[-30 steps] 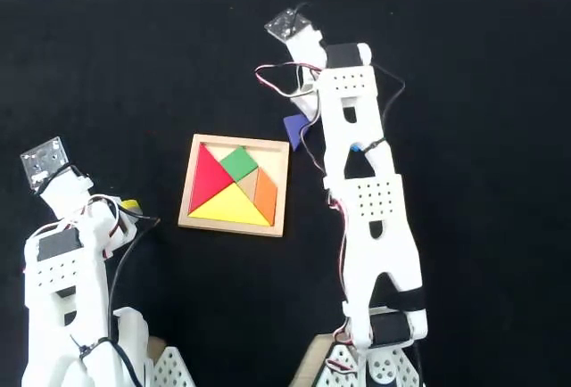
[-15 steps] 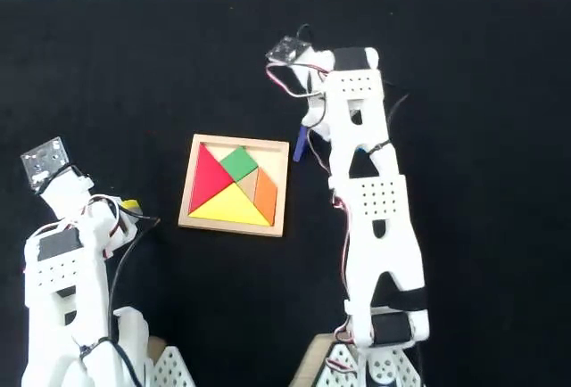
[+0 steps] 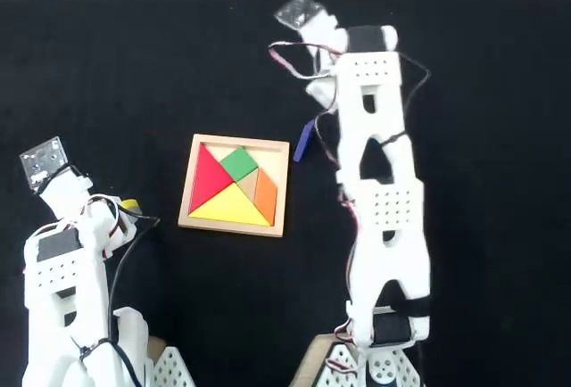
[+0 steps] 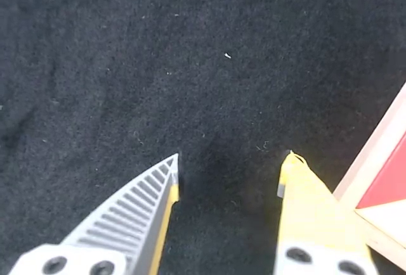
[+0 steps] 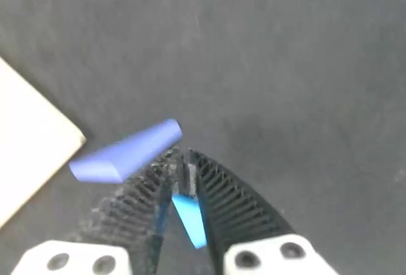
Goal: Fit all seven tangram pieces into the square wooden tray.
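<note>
On the black cloth-covered surface, the square wooden tray is lying flat between the two arms. It is holding a red triangular piece, a green square piece, a yellow triangular piece and an orange piece along its right side. A blue tangram piece is sitting outside the tray, just beside its upper right corner, turned on edge so that the high view is showing a narrow strip. The right end effector is hovering there with its jaws pressed nearly together, holding nothing, with the blue piece on the cloth beside and below the tips. A paler blue sliver is showing in the slot between the jaws, and a tray corner is appearing near the piece. The left end effector is waiting low over the cloth just left of the tray, jaws spread apart and gripping nothing. The tray's rim and some red are showing beside its yellow jaw.
</note>
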